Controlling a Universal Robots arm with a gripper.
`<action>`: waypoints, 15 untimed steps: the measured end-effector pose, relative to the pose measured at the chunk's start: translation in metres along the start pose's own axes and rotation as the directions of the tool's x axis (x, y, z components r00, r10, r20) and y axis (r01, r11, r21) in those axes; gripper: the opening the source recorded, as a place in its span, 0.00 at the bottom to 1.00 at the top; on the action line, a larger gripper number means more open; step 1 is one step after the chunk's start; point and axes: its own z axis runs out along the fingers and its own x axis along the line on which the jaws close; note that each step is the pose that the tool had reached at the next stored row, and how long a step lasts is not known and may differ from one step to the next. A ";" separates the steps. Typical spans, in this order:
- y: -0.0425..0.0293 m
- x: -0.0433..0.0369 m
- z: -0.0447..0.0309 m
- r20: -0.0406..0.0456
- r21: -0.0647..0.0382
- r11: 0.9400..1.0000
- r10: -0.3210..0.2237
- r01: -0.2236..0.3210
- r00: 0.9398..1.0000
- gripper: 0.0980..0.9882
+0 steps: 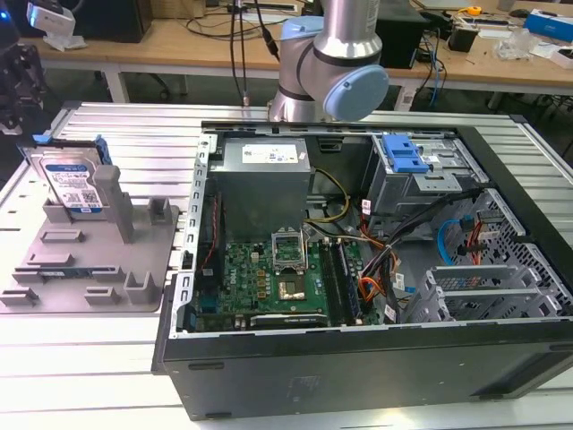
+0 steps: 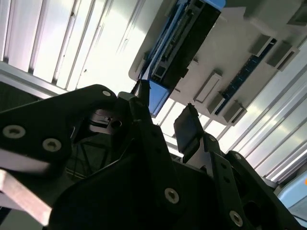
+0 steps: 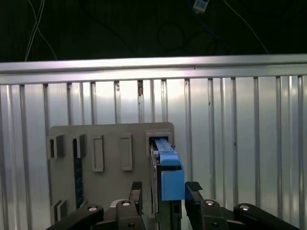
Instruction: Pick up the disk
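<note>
Ribbed worktop (image 3: 240, 143) bears a holder (image 3: 110, 139) with the disk (image 3: 171, 179) upright; the spread hand (image 3: 165, 189) is aligned above; a skewed descent could clip its edge.

Looking at a ribbed aluminium tabletop (image 1: 107, 125) across most of the exterior view. Along the top edge, wooden workbenches (image 1: 179, 43) on white legs (image 1: 115, 85), cluttered: black box (image 1: 112, 18) upper left, blue-and-white carton (image 1: 548, 22) upper right, cables (image 1: 237, 54) hanging top centre. Strong overhead glare on the slats (image 2: 72, 43) in the second wrist view. Past the table edge in the first wrist view, dark floor (image 3: 120, 28), probably with loose wires.
</note>
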 end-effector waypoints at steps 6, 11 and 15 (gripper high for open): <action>0.0006 -0.0008 0.0062 0.000 0.000 1.000 0.000 0.000 1.000 0.43; 0.0012 -0.0008 0.0120 0.000 0.000 1.000 0.000 0.000 1.000 0.43; 0.0017 -0.0014 0.0173 0.000 0.000 1.000 0.000 0.000 1.000 0.43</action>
